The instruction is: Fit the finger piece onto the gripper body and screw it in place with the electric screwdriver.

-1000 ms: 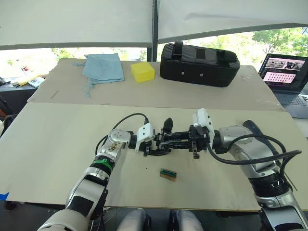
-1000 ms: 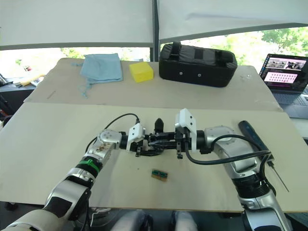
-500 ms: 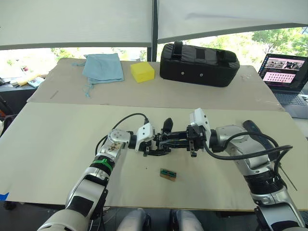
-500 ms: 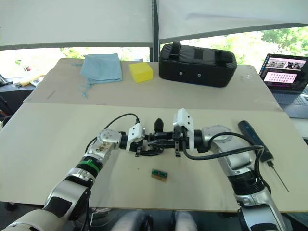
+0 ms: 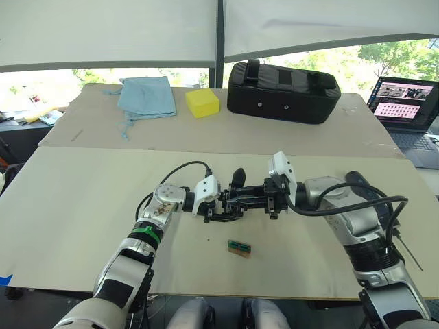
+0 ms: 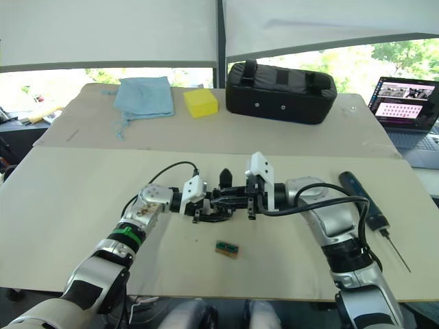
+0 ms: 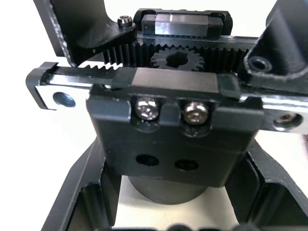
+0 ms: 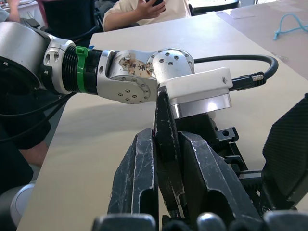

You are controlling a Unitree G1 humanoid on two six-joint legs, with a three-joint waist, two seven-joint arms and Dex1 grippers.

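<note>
My left gripper (image 5: 221,206) is shut on the gripper body (image 7: 173,139), holding it just above the middle of the near table. Its gear, toothed racks and two screws face the left wrist view, and a pointed black fin (image 5: 238,178) sticks up from it. My right gripper (image 5: 250,199) comes in from the right, tip to tip with the left one. Its fingers (image 8: 137,178) are shut on the finger piece (image 8: 166,144), a thin black wedge held right against the body. The electric screwdriver (image 6: 363,199) lies on the table to the right of my right arm.
A small green-brown block (image 5: 239,248) lies in front of the grippers. On the far table are a black padded case (image 5: 283,91), a yellow block (image 5: 203,102) and a blue cloth (image 5: 146,96). A laptop (image 5: 408,106) stands at the far right. A person (image 8: 144,9) sits past the left end of the table.
My right arm has drawn in to the left, bringing its gripper closer against the gripper body. The left arm has stayed still.
</note>
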